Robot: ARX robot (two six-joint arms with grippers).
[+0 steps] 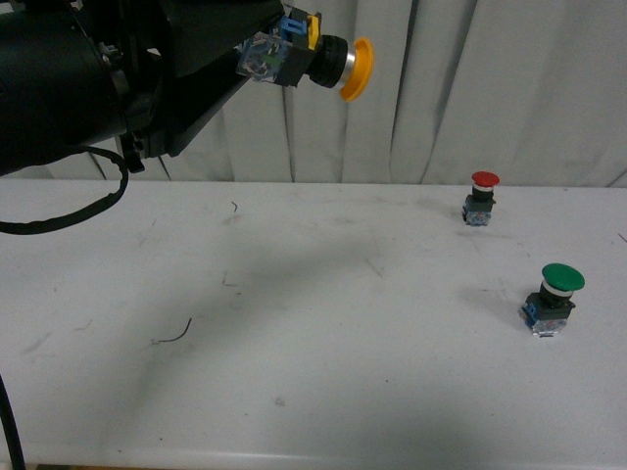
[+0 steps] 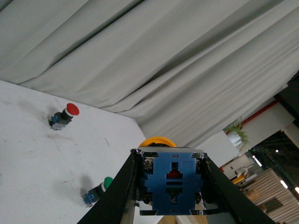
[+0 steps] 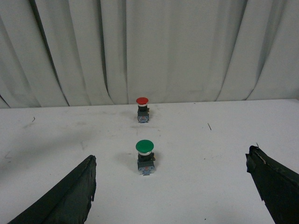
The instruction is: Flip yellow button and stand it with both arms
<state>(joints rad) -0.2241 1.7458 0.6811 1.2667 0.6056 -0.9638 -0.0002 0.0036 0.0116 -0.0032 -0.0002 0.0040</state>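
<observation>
- The left gripper is clamped on the yellow button. It holds it high in the air, well to the left of the green button, with the cap pointing sideways.
- The right gripper gapes wide and empty, facing the green button but not touching it.
- The red button stands upright beyond the green button, on the same table.

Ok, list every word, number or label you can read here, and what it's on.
None can be read.
The blue contact block of the yellow button shows only marks too blurred to read.
The red button and green button show no legible text.
</observation>
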